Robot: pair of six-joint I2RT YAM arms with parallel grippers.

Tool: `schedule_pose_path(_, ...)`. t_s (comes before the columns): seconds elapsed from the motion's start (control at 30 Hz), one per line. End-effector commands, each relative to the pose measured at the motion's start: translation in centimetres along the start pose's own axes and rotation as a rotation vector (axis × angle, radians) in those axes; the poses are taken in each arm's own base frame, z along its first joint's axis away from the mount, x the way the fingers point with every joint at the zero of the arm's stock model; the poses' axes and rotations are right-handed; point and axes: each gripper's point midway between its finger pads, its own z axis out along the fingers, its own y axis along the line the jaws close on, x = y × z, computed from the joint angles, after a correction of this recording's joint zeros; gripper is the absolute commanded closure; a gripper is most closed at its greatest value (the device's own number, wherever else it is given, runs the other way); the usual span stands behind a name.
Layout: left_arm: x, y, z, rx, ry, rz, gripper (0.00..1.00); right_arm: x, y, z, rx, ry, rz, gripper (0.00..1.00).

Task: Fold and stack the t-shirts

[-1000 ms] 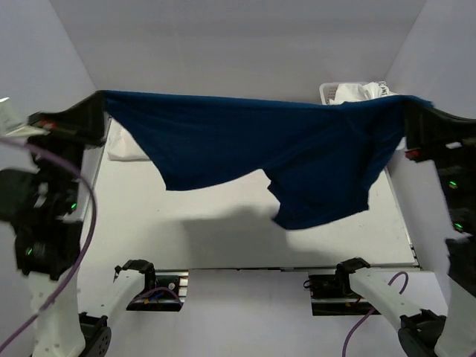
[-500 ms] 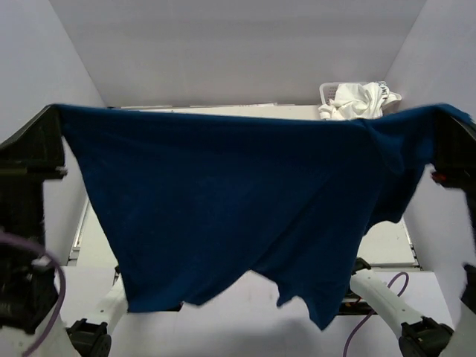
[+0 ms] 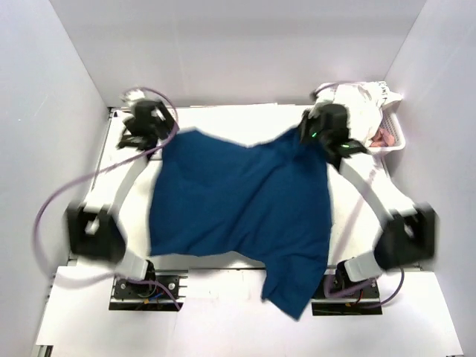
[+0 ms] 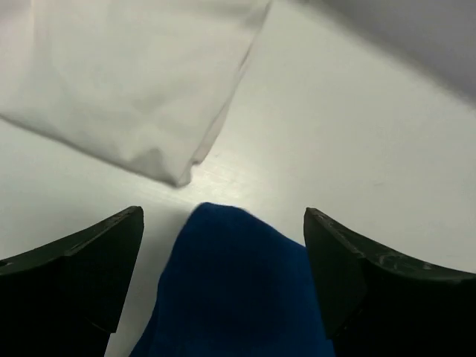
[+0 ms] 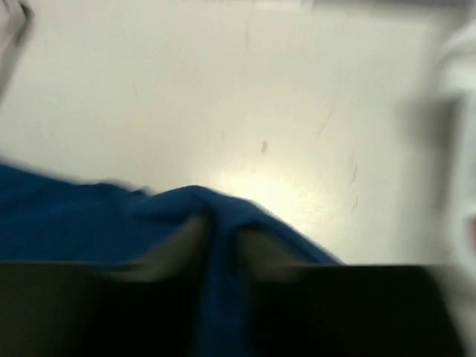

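**Container.** The white mesh basket (image 3: 396, 140) stands at the far right corner of the table (image 3: 223, 119). A crumpled white t-shirt (image 3: 358, 99) is heaped over its far rim. A dusty pink garment (image 3: 385, 136) lies in its near part.

**Left gripper** (image 3: 149, 125). It is at the far left. In the left wrist view the two dark fingers (image 4: 82, 260) are spread wide. A rounded corner of the navy t-shirt (image 3: 238, 201) is still in the air between them and neither finger presses on it.

**Right gripper** (image 3: 321, 132). It is at the far right, just beside the basket. The right wrist view is blurred. The fingers (image 5: 182, 239) appear drawn close together, with a raised ridge of navy cloth pinched in the narrow gap.

**Task item.** The navy t-shirt is spread over the middle of the table, plain side up and wrinkled. Its near right portion hangs over the near edge.

**Other cloth.** A flat, smooth white t-shirt (image 4: 126, 82), straight-edged and square-cornered, lies far and left of the navy corner, near it but not touching.
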Motion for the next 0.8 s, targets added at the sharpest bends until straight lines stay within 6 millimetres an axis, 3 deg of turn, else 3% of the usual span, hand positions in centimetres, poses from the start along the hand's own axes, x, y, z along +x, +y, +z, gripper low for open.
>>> schedule_pose_path(0.0, 3.2, 1.6, 3.7, -0.084, 0.069, 0.045, 0.0, 4.5, 1.0, 5.2, -0.136, 0.089, 0.018, 0.42)
schedule_pose_path(0.03, 2.7, 1.0, 4.7, -0.092, 0.082, 0.05, 0.0, 4.5, 1.0, 5.7, -0.134, 0.163, 0.04, 0.1)
schedule_pose_path(0.07, 5.4, 1.7, 6.6, -0.136, 0.162, 0.071, 0.0, 5.4, 1.1, 6.3, -0.149, 0.22, 0.054, 0.1)
schedule_pose_path(0.1, 6.4, 2.4, 6.7, -0.174, 0.209, 0.093, 0.0, 7.3, 1.1, 8.6, -0.162, 0.299, 0.076, 0.1)
schedule_pose_path(0.17, 6.5, 2.4, 7.0, -0.18, 0.219, 0.098, 0.0, 8.9, 1.5, 8.5, -0.189, 0.394, 0.088, 0.1)
schedule_pose_path(0.23, 6.3, 1.5, 6.7, -0.123, 0.203, 0.077, 0.0, 9.0, 2.1, 8.0, -0.207, 0.388, 0.102, 0.1)
schedule_pose_path(0.27, 8.0, 1.7, 6.2, -0.094, 0.237, 0.077, 0.0, 10.0, 2.1, 7.4, -0.205, 0.373, 0.106, 0.1)
schedule_pose_path(0.3, 8.2, 1.6, 5.8, -0.07, 0.233, 0.079, 0.0, 9.1, 2.3, 6.4, -0.199, 0.341, 0.125, 0.1)
schedule_pose_path(0.33, 8.6, 1.2, 5.1, -0.027, 0.217, 0.08, 0.0, 10.9, 1.9, 5.0, -0.175, 0.366, 0.14, 0.1)
schedule_pose_path(0.37, 9.1, 0.8, 4.8, 0.011, 0.225, 0.073, 0.0, 10.6, 1.8, 4.7, -0.159, 0.332, 0.144, 0.1)
schedule_pose_path(0.4, 9.6, 0.3, 4.4, 0.042, 0.233, 0.074, 0.0, 10.8, 1.1, 4.2, -0.111, 0.324, 0.162, 0.1)
schedule_pose_path(0.43, 10.8, -0.2, 4.1, 0.095, 0.257, 0.077, 0.0, 11.8, 0.3, 2.4, -0.059, 0.321, 0.174, 0.1)
schedule_pose_path(0.53, 13.6, -0.4, 3.7, 0.152, 0.343, 0.077, 0.0, 12.9, -1.3, 0.6, 0.052, 0.331, 0.186, 0.1)
schedule_pose_path(0.6, 15.0, -0.7, 3.5, 0.186, 0.392, 0.065, 0.0, 14.4, -2.1, 0.0, 0.091, 0.365, 0.181, 0.1)
schedule_pose_path(0.7, 18.6, 0.9, 2.9, 0.17, 0.475, 0.061, 0.0, 16.0, -1.9, 0.2, 0.076, 0.416, 0.171, 0.1)
schedule_pose_path(0.77, 19.7, 1.5, 2.7, 0.156, 0.496, 0.054, 0.0, 17.2, -1.5, 0.8, 0.049, 0.452, 0.19, 0.1)
